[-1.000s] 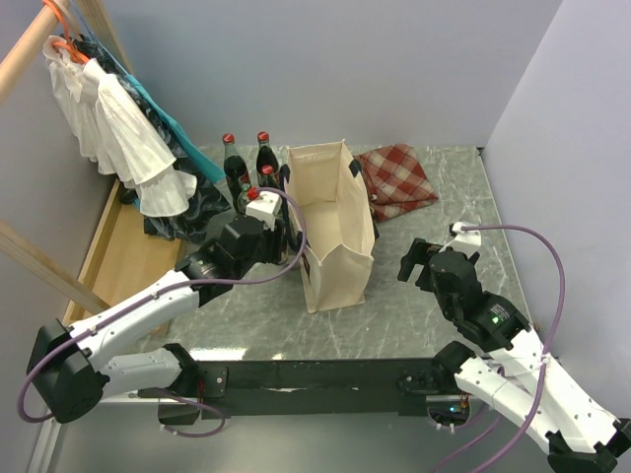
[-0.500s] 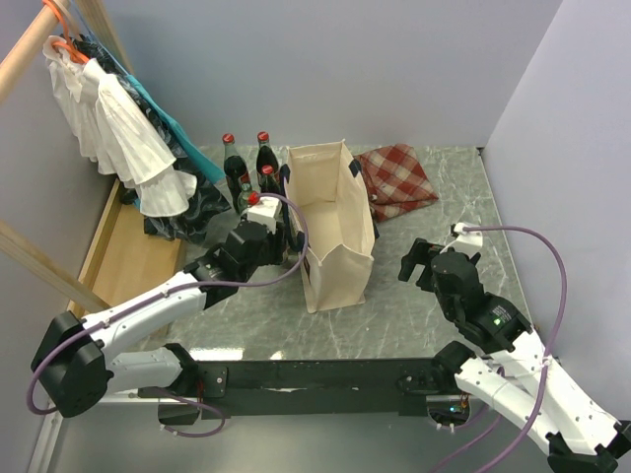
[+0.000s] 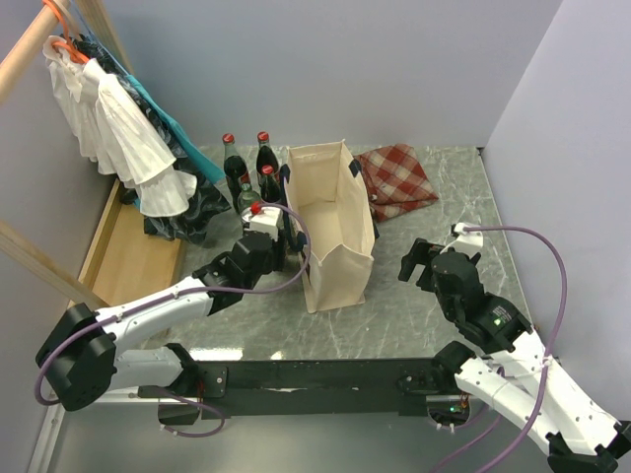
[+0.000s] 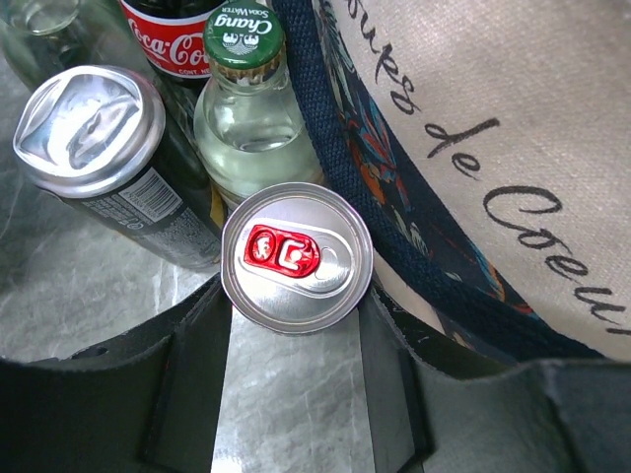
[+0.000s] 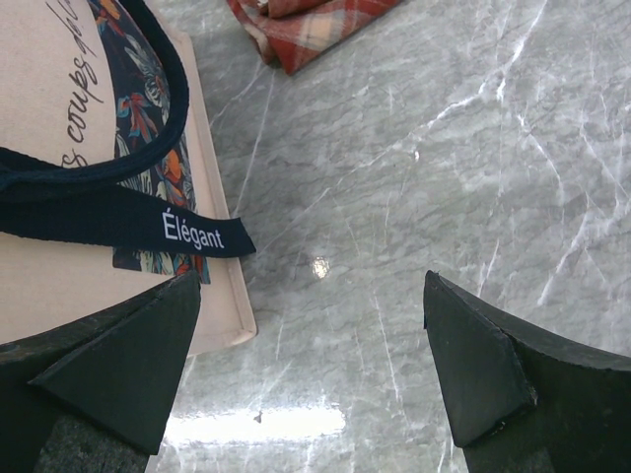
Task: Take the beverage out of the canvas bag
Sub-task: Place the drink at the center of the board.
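Observation:
The beverage is a silver can with a red pull tab (image 4: 296, 258), standing upright just left of the cream canvas bag (image 3: 330, 222). My left gripper (image 4: 296, 304) is shut on the can, one dark finger against each side. From above, the can (image 3: 255, 209) shows at the tip of the left gripper (image 3: 259, 225), outside the bag, whose printed side and navy handle (image 4: 325, 128) are close on the can's right. The right gripper (image 5: 311, 286) hangs open over bare marble to the right of the bag (image 5: 59, 286), holding nothing.
Beside the held can stand a dark can (image 4: 94, 128), a Chang soda water bottle (image 4: 251, 99) and Coca-Cola bottles (image 3: 229, 163). A red checked cloth (image 3: 396, 177) lies behind the bag on the right. Clothes (image 3: 108, 118) hang at the far left over a wooden ledge (image 3: 128, 256).
The left arm has moved lower with the can, bringing it down beside the bag. The right arm has not moved.

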Controlling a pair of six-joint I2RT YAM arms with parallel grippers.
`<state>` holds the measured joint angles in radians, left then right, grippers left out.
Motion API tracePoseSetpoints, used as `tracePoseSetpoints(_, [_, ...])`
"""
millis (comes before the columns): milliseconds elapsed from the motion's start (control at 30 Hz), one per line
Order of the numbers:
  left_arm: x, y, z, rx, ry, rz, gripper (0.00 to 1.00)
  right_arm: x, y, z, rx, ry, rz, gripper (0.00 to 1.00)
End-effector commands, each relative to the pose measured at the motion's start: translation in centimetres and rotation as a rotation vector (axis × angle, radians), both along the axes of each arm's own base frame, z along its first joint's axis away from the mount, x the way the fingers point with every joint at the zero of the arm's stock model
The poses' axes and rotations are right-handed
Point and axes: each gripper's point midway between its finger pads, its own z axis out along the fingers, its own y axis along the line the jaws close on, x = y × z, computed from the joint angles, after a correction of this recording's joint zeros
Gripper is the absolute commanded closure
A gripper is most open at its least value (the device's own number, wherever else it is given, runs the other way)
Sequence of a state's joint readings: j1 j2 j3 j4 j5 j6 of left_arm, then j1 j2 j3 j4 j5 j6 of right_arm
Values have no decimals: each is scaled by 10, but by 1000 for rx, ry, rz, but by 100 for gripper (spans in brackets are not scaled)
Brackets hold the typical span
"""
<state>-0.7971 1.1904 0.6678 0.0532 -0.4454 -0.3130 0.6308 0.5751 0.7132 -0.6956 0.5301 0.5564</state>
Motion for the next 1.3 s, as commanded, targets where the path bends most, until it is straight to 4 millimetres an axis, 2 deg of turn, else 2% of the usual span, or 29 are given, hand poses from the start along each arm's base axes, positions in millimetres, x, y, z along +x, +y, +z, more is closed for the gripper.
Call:
tracePoseSetpoints(0, [16,-6,35,-115,-128,69,99,2,1,9,18,-37,-5,0])
tracePoseSetpoints(333, [19,-8,35,-132,-153,89,99,3,1,9,16,-34,-9,0])
tracePoseSetpoints(667, [19,-11,27,-153,-135,93,99,3,0,9,16,-36,-10,0])
tracePoseSetpoints(767, [19,-13,26,-165,-133,87,95,2,0,9,15,-35,-11,0])
tracePoseSetpoints(1067, [20,-13,19,-145,-119,95,94,2,0,8,13,-34,-11,0])
tracePoseSetpoints(1267, [21,-15,15,-131,-114,94,88,2,0,8,13,-33,-13,0])
